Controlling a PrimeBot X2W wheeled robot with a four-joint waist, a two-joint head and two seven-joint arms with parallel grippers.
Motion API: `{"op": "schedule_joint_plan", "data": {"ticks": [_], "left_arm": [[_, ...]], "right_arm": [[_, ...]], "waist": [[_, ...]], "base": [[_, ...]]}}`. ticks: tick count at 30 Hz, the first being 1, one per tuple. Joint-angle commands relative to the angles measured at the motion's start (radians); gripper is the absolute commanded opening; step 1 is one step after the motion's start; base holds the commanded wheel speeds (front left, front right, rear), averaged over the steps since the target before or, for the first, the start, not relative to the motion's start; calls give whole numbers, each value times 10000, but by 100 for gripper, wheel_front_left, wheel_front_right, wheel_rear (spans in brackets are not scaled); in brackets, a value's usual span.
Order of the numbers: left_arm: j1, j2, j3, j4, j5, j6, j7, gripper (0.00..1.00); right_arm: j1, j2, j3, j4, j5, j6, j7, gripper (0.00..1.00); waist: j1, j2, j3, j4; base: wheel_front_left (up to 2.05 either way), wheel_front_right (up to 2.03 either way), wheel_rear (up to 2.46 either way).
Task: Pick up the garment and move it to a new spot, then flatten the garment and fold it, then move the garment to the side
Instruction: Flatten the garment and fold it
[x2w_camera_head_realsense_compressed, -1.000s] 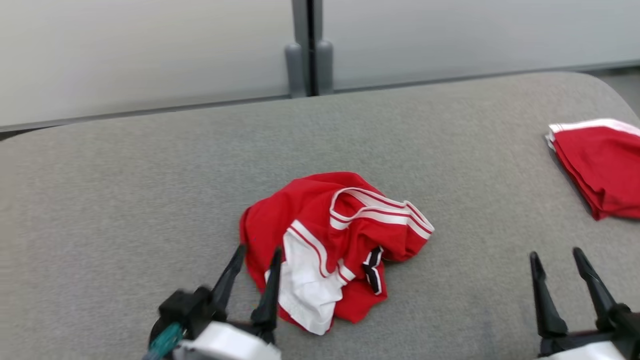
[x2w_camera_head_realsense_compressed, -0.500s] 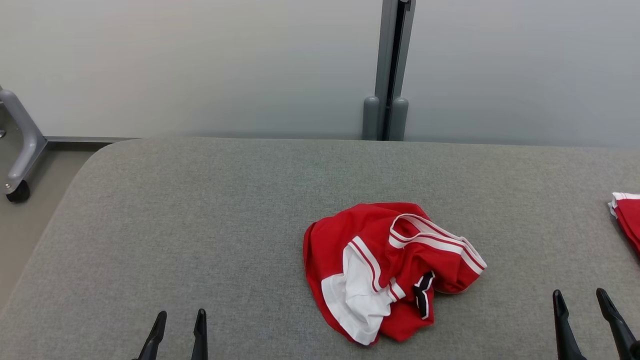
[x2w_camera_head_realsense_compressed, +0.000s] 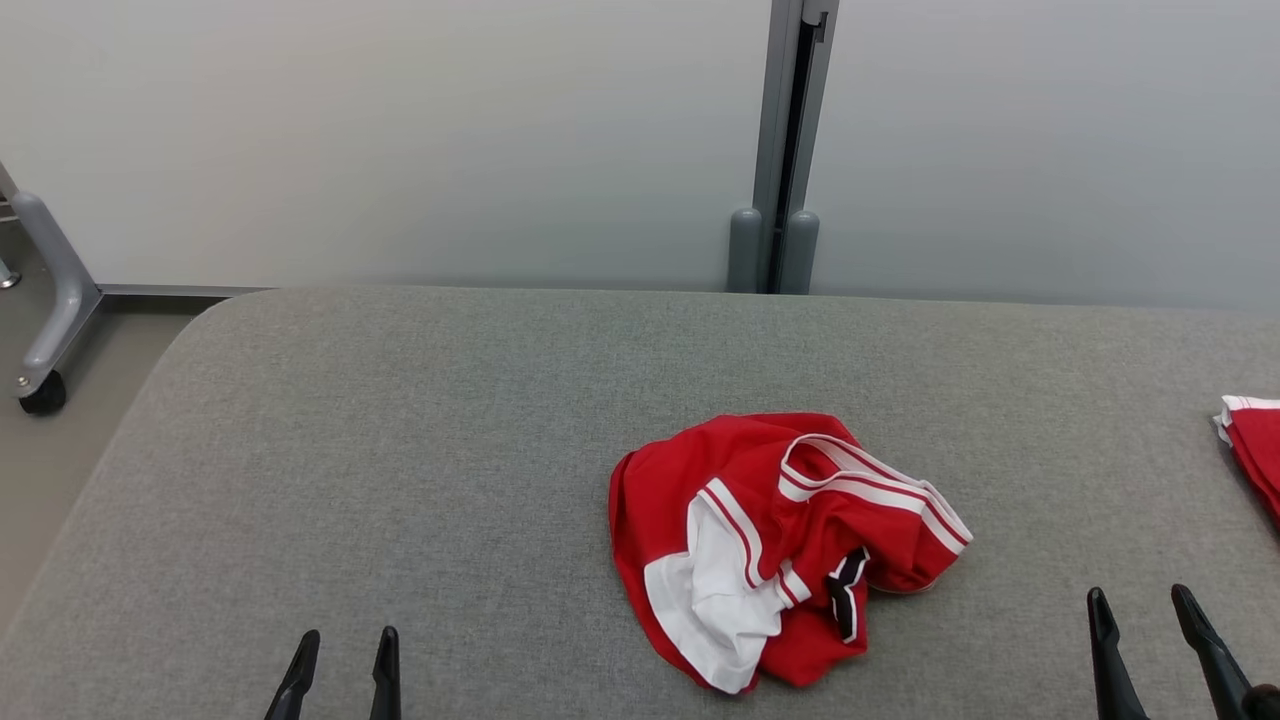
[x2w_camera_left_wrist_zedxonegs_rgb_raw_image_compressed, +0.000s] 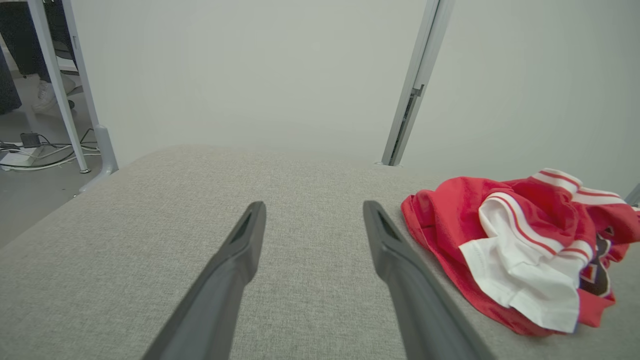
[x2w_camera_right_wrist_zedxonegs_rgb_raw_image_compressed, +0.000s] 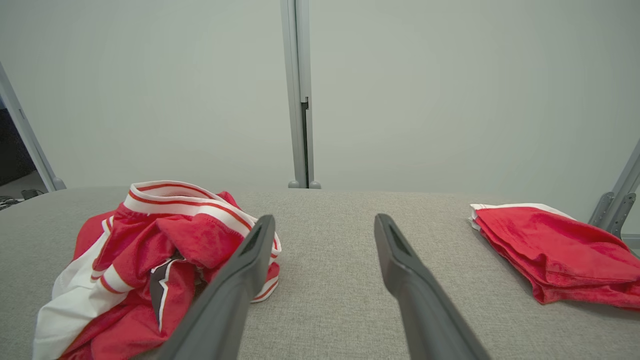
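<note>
A crumpled red garment (x2w_camera_head_realsense_compressed: 780, 545) with white panels and striped trim lies in a heap on the grey padded table (x2w_camera_head_realsense_compressed: 420, 450), a little right of centre. The left wrist view has the garment (x2w_camera_left_wrist_zedxonegs_rgb_raw_image_compressed: 520, 250) to the right of its fingers, and the right wrist view has the same garment (x2w_camera_right_wrist_zedxonegs_rgb_raw_image_compressed: 150, 250) to the left of its fingers. My left gripper (x2w_camera_head_realsense_compressed: 343, 646) stands open at the bottom left, well apart from the cloth, with nothing between its fingers. My right gripper (x2w_camera_head_realsense_compressed: 1140, 604) is open at the bottom right, also empty and apart from the heap.
A folded red garment (x2w_camera_head_realsense_compressed: 1255, 440) lies at the table's right edge; the right wrist view has this folded piece (x2w_camera_right_wrist_zedxonegs_rgb_raw_image_compressed: 555, 252) on its right. A grey partition post (x2w_camera_head_realsense_compressed: 785, 150) stands behind the table. A wheeled frame leg (x2w_camera_head_realsense_compressed: 45, 300) is on the floor at far left.
The head camera has swung and tilted, so the whole picture shifted. My left gripper has drawn back from the garment's edge to the lower left. The garment lies as before.
</note>
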Motion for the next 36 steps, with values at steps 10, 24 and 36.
{"op": "schedule_joint_plan", "data": {"ticks": [10, 24, 36], "left_arm": [[-194, -61, 166, 52, 223, -300, -42, 100], [-1326, -73, -1942, -157, 19, -532, 5, 100], [-4497, -63, -5359, 1924, -1189, -315, 1117, 100]], "right_arm": [[-85, -33, 115, 46, 2, -3, -49, 100], [-345, -36, 289, 93, -62, -3, -49, 100], [-998, -39, 698, 136, -64, -3, -49, 100]], "waist": [[0, 0, 149, -94], [0, 0, 344, -620], [0, 0, 1319, -1935]], "base": [[0, 0, 0], [0, 0, 0], [0, 0, 0]]}}
